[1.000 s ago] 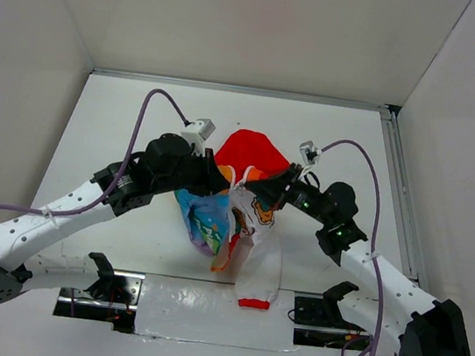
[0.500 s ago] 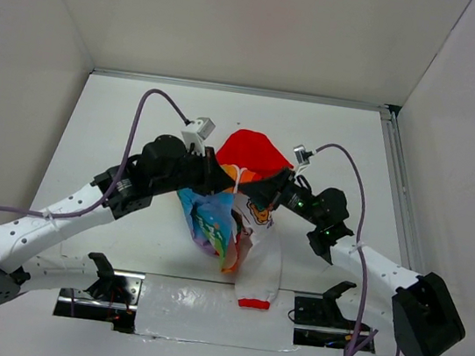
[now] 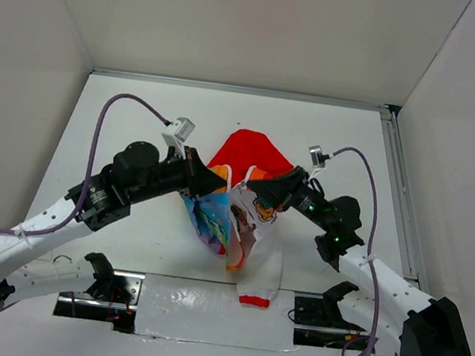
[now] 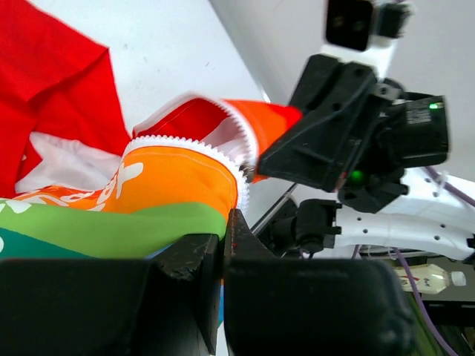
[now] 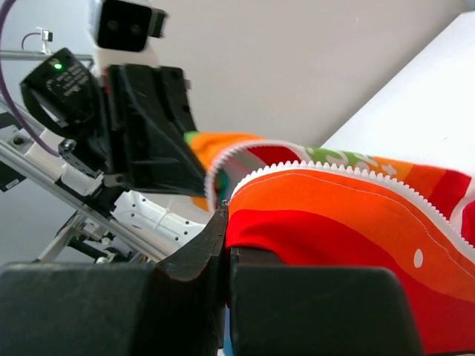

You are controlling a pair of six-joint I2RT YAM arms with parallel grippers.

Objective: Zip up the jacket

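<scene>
I am pinching the jacket [image 3: 245,153] at mid-frame, one front edge clamped in my left gripper [image 3: 208,183], the other in my right gripper [image 3: 255,181] (zipper teeth [image 4: 185,143] unjoined, zipping not yet begun).

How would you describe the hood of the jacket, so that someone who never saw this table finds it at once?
On the white table, the jacket is pinched by the left gripper and the right gripper. The hood lies just beyond them, on the far side. It is the one large plain red patch; the rest shows rainbow stripes, cartoon prints and white lining.
</scene>
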